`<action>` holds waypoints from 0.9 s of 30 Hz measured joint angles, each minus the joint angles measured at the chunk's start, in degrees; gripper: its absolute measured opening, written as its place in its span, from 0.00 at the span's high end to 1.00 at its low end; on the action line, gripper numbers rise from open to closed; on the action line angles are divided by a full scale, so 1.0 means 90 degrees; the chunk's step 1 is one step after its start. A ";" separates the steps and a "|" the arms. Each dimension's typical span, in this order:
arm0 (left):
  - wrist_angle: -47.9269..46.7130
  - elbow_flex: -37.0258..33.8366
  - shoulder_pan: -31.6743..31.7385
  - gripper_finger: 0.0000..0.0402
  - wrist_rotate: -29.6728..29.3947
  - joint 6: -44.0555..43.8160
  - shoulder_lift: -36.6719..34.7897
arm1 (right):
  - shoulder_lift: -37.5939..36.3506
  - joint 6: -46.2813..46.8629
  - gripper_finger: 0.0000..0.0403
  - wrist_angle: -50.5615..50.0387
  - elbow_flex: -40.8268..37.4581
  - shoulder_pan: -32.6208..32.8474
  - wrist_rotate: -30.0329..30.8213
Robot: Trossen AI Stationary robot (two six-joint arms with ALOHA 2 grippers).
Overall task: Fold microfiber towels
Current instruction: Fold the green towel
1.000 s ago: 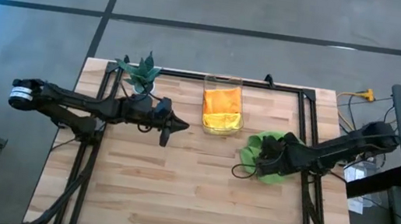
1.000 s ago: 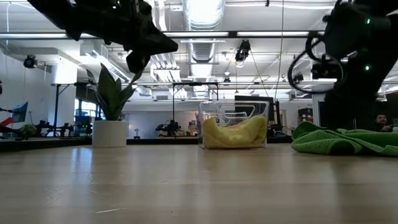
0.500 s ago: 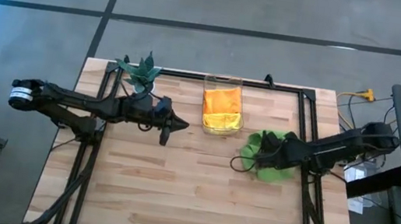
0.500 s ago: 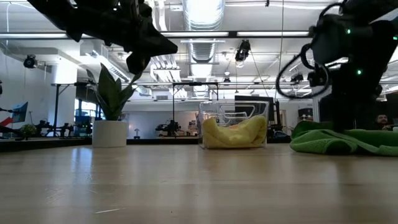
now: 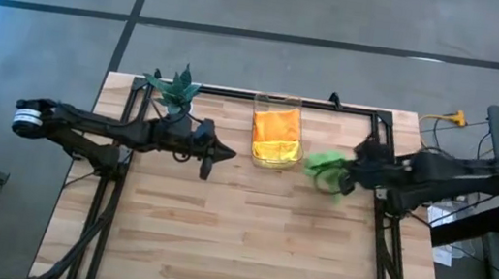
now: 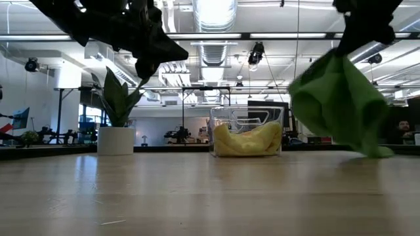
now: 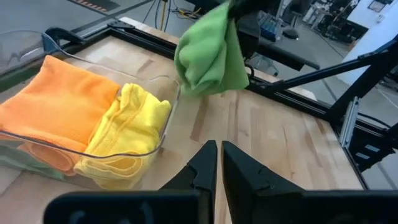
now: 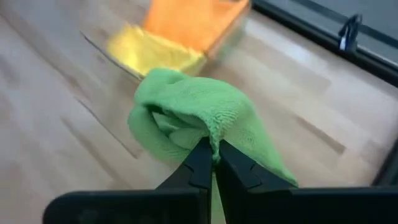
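1. Green towel hangs bunched in the air above the desk, beside the clear bin, pinched in the right tool.
2. Left tool hovers near the bin, fingers together, empty.
3. Step in hand: lifting the towel off the desk.
4. Next: carry it to the clear bin.
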 joint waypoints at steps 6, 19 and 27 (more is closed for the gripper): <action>0.0614 0.0012 0.0004 0.98 -0.0002 -0.0056 0.0211 | -0.0780 -0.0075 0.98 -0.0019 0.0423 0.0000 -0.0037; 0.1853 0.1239 -0.0313 0.84 0.0312 0.0391 0.1586 | 0.0056 -0.0420 0.98 0.0697 0.1417 0.0000 -0.0054; 0.0193 0.3110 -0.0506 0.49 -0.0193 0.2588 0.2328 | 0.0751 -0.0484 0.98 0.0709 0.2183 -0.0005 -0.0032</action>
